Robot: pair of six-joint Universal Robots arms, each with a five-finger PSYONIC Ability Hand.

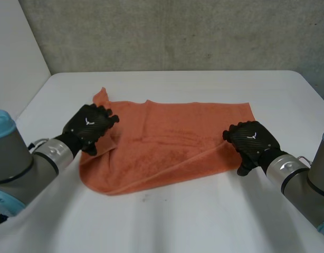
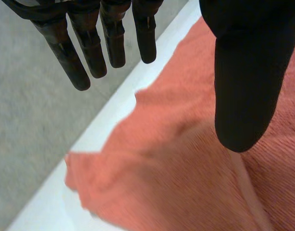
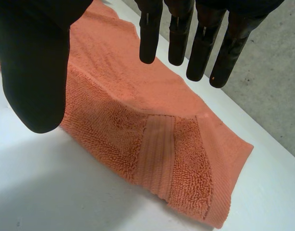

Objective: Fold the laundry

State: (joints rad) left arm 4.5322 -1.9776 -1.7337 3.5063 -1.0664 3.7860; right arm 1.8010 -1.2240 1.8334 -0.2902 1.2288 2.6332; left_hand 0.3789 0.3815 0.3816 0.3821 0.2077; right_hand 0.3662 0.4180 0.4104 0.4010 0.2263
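Note:
An orange towel (image 1: 167,145) lies folded on the white table (image 1: 204,211). My left hand (image 1: 89,126) hovers over the towel's left edge, where a corner flap is turned over; its fingers (image 2: 70,57) are straight and spread from the thumb (image 2: 243,86), holding nothing, with the towel (image 2: 186,168) below them. My right hand (image 1: 251,142) is at the towel's right front edge. Its fingers (image 3: 200,43) and thumb (image 3: 34,72) are straight and apart above the towel's banded end (image 3: 157,149), with nothing between them.
A grey wall (image 1: 178,31) stands behind the table's far edge, and a white panel (image 1: 14,58) closes the left side. Bare tabletop (image 1: 167,226) lies in front of the towel and to its right.

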